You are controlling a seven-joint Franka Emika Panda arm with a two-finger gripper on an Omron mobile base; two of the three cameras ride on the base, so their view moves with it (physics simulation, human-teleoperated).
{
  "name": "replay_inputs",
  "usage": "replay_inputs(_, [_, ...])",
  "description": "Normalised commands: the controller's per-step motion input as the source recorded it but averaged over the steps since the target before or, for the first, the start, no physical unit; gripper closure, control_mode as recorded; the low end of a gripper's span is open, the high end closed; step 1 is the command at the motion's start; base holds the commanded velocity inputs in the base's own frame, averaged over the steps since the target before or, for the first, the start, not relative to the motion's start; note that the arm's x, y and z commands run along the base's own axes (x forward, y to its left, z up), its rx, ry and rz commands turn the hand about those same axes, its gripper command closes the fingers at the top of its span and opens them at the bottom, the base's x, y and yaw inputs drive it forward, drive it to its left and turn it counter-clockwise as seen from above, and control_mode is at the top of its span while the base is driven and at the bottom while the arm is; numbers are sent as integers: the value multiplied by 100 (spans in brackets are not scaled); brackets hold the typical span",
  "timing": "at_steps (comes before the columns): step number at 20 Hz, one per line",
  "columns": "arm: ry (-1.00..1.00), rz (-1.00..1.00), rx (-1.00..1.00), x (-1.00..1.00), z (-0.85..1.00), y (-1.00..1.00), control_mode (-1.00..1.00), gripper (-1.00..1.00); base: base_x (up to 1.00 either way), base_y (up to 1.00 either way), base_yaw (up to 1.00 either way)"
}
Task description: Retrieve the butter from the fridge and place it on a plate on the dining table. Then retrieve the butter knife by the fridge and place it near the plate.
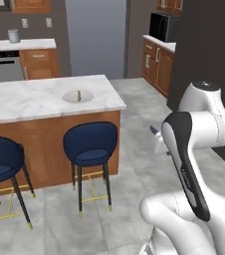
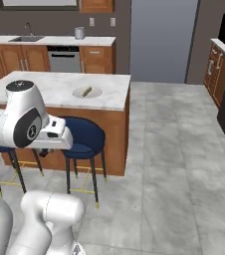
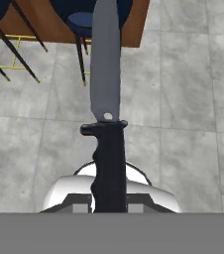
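Two-finger gripper [image 3: 109, 202] clamped on the black handle of the slim butter knife with a grey blade [image 3: 106, 74], blade pointing away from the hand over the grey tiled floor [image 3: 183, 99]. White Franka arm [image 1: 194, 149] folded low in front of the base. Beyond it, navy round-seat stools with black legs [image 1: 90, 144] stand against the brown wood side of the long dining table with a white grey-veined marble top [image 1: 30, 99]. On that top, near its right end, round pale grey-white plate [image 2: 87, 92] with the thin yellowish-olive butter stick [image 2: 86, 91] lying on it. Farther back, wooden cabinets with a steel dishwasher [image 2: 64, 60] along the wall.
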Motion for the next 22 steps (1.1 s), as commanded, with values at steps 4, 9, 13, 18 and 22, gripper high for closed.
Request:
replay_inputs(4, [0, 0, 0, 0, 0, 0, 100, 100, 87, -25, -1])
replay_inputs(9, [0, 0, 0, 0, 0, 0, 100, 100, 100, -12, 0])
replay_inputs(13, [0, 0, 0, 0, 0, 0, 100, 100, 95, -19, 9])
replay_inputs(18, [0, 0, 0, 0, 0, 0, 100, 100, 90, -13, 8])
replay_inputs(22, [0, 0, 0, 0, 0, 0, 100, 100, 99, -16, 8])
